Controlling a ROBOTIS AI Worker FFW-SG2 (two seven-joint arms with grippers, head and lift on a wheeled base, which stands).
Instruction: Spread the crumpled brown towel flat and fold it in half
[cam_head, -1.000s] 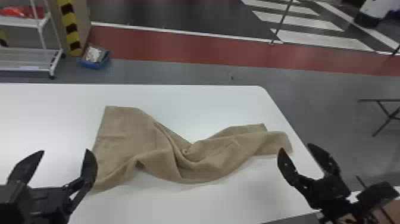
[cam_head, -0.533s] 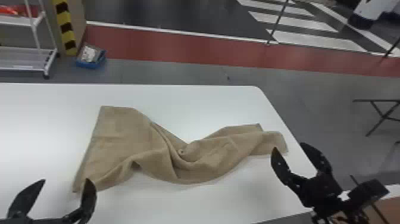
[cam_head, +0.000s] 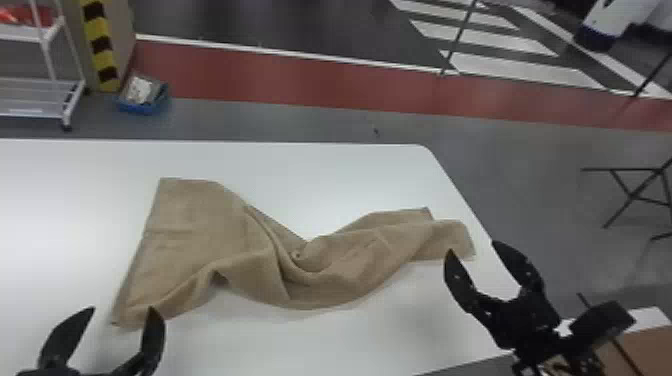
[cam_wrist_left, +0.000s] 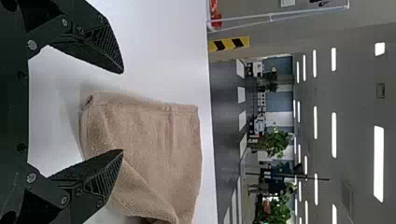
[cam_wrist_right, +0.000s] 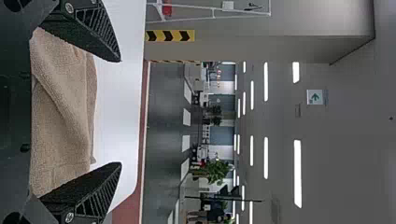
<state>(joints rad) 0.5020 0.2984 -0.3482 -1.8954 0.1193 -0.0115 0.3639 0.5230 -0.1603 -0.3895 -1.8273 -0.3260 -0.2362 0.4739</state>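
Lying crumpled across the worktop (cam_head: 325, 170), the brown towel (cam_head: 190, 240) is broader and flatter on its left, twisted at the middle and narrowed towards the right edge. The left gripper (cam_head: 122, 310) stands by the towel's near left corner, fingers well apart, nothing held. The right gripper (cam_head: 472, 247) stands by the narrow right end, likewise wide apart and empty. Contact with the cloth cannot be confirmed for either.

Step in hand, as judged: taking hold of both ends before spreading. Work is at an early stage; neither flattening nor fold is achieved.

Principal hazard: a shallow pinch. The cloth lies low, so fingers closing too high would probably shut on air or catch a few fibres and slip under tension. Going too deep could press the tips into the worktop.

Second hazard: the right end appears to be layered. Gripping several layers there would likely lock the twist in, and pulling would then give a taut rope, not a flat sheet. Unequal pulling could drag the whole piece askew, or take the right end over the nearby worktop edge.

Third hazard: folding before the central creases are out would probably leave a lumpy half with misaligned corners.
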